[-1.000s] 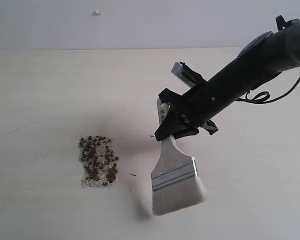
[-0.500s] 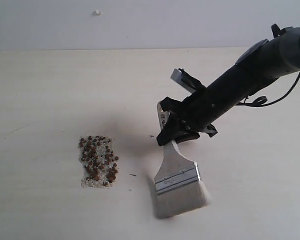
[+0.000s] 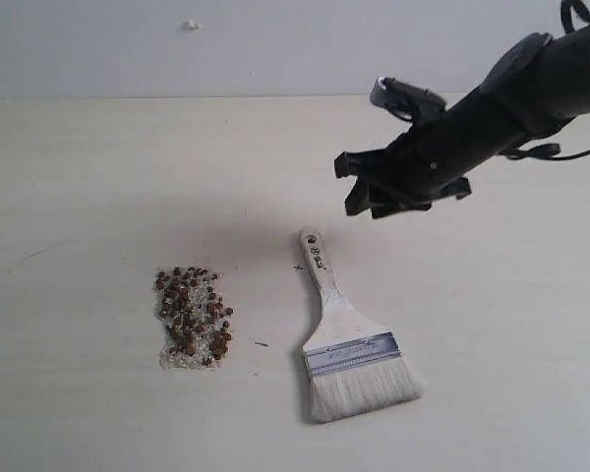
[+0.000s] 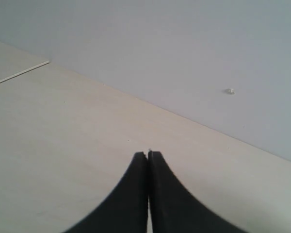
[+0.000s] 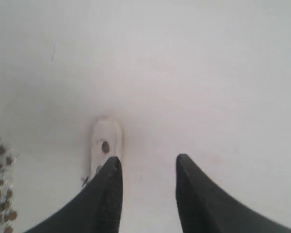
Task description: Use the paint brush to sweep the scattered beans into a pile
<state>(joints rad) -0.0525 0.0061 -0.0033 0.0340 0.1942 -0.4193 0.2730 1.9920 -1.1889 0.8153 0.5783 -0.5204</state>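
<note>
In the exterior view my right arm (image 3: pixel 531 88) runs out through the upper right corner, so everything behind the forearm is cut off. The dark mark on the paint brush (image 3: pixel 346 329) handle is too small to read. I cannot tell what the dark speck (image 3: pixel 262 344) just right of the pile (image 3: pixel 192 318) is, nor the white dot (image 3: pixel 190 25) on the wall (image 3: pixel 374 49) at upper left. The pile's white grains melt together. From my right wrist only the holed handle end shows; one finger (image 5: pixel 104 194) of my right gripper (image 5: pixel 146 162) hides the rest, and the beans (image 5: pixel 0 194) are blurred and clipped by the frame edge. My left gripper (image 4: pixel 148 154) loses its finger bases at the edge
</note>
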